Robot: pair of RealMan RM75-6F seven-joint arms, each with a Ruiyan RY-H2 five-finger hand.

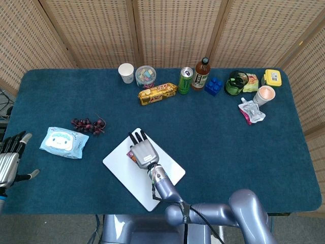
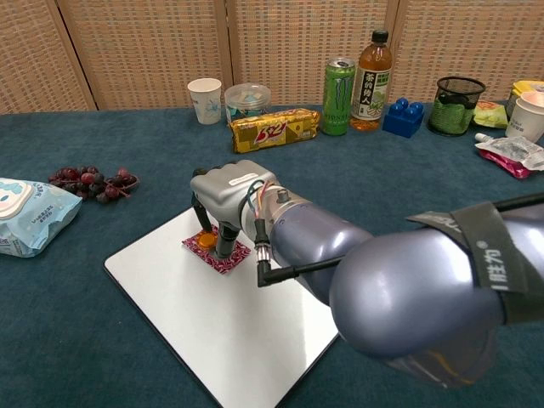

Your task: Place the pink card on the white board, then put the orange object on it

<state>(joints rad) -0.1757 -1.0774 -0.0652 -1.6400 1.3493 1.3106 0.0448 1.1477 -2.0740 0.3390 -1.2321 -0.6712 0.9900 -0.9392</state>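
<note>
Our right robot hand (image 2: pixel 223 197) pinches the orange object (image 2: pixel 206 240) low over the pink card (image 2: pixel 228 255) — card already flat on the white board (image 2: pixel 255 331), so we judge release next. Left robot hand (image 1: pixel 9 160) idles, fingers apart, holding nothing, off the bench (image 1: pixel 228 137).

White board (image 2: pixel 255 340): smooth, glossy, faint reflections. Pink card (image 2: pixel 223 253): patterned, paper-like, matt. Orange object (image 2: pixel 206 241): smooth, slight sheen. Right hand (image 2: pixel 223 197): grey metallic plastic shell, satin. Table cover (image 1: pixel 228 137): dark teal cloth, napped, matt. Screen (image 1: pixel 172 30) behind far edge: woven cane, wood frame.
</note>
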